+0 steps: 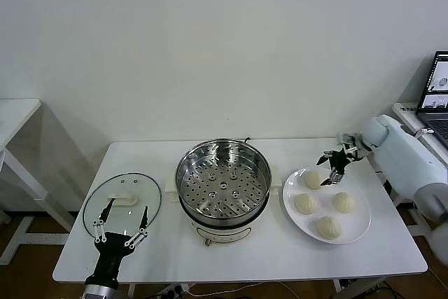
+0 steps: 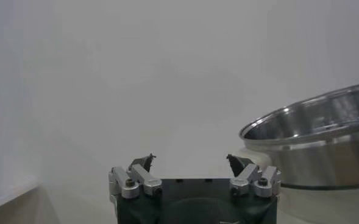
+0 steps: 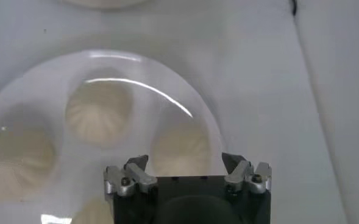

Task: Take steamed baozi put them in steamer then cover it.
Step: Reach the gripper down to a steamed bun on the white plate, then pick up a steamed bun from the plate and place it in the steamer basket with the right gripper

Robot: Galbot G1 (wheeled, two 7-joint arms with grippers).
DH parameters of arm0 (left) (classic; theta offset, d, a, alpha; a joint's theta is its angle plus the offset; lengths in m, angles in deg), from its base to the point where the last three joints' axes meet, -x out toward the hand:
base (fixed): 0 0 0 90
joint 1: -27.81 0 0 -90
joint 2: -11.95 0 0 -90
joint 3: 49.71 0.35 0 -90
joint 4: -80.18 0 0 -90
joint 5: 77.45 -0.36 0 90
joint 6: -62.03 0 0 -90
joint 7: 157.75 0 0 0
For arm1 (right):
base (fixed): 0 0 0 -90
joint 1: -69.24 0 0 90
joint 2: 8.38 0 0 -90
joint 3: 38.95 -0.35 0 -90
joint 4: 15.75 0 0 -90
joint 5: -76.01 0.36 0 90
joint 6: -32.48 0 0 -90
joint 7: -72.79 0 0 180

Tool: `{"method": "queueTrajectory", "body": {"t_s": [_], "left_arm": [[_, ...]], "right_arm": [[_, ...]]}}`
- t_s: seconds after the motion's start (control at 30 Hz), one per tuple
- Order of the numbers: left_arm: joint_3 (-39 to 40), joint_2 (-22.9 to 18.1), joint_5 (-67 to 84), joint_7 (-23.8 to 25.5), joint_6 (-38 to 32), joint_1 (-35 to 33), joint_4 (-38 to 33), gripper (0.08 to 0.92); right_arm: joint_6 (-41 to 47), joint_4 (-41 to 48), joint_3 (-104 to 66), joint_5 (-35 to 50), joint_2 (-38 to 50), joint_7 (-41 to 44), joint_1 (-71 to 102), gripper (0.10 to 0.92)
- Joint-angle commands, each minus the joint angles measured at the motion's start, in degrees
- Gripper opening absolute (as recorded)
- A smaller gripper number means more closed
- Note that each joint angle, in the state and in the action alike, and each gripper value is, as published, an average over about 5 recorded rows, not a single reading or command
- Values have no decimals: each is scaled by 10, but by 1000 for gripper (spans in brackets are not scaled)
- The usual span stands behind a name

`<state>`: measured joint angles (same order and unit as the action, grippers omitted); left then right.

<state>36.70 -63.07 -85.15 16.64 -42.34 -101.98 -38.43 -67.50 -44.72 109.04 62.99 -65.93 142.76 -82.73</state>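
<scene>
Hovering over the far rim of the white plate [image 1: 358, 232] at the right of the head view, the right gripper [image 1: 333, 166] has its fingers spread wide and nothing between them; it hangs just above the rearmost steamed baozi [image 1: 312, 179]. Four of these smooth, round, cream-white buns lie on the plate, none touching its neighbour, with bare glazed porcelain between them. In the right wrist view the plate's glossy rim [image 3: 167, 97] curves across the frame and the pleated tops of the buns [image 3: 100, 112] show softly.

At centre frame stands the steamer [image 1: 222, 181], a wide, shiny steel pot with a perforated floor, on a white base; nothing lies in it. A narrow strip of table separates it from the plate on its right.

At lower left, the left gripper [image 1: 120, 231] hangs high near the table's front edge, its fingers also fully apart and holding nothing, over the near edge of the flat round glass lid [image 1: 122, 204], which lies beside the steamer with its white handle up. The left wrist view shows the steamer's polished wall [image 2: 325, 152] off to one side.

All rests on a plain white table [image 1: 245, 260] against a bare white wall [image 1: 210, 47].
</scene>
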Motion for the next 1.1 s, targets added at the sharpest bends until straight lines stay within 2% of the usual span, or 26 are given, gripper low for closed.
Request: {"method": "queueTrajectory", "body": {"t_s": [0.03,0.2,0.43,0.57,0.7,0.9,1.1], "left_arm": [[2,-1,0,0,-1,1,3,823],[2,-1,1,-1,-1,3,4,823],[0,0,1,-1,-1,3,4,823],[0,-1,1,-1,-1,4,2,823],[0,-1,1,-2,0,4,1,823],[0,0,1,-2,2,5,-3,823],[2,0,0,-2,2,4,-6,823]], "right_arm": [[-15,49,10,-64,-41,-5,-11,823],[-19,50,11,-72,-45,-17,-7,817],[-25,46,14,-73,-47,-29,-4,706],[-38,26,19,-72,-41,-29,-6,674],[-75,-39,33,-71,-16,-17,-24,664],[-171,-181,91,-43,26,8,-116,660],[-238,-305,188,15,27,9,-218,662]]}}
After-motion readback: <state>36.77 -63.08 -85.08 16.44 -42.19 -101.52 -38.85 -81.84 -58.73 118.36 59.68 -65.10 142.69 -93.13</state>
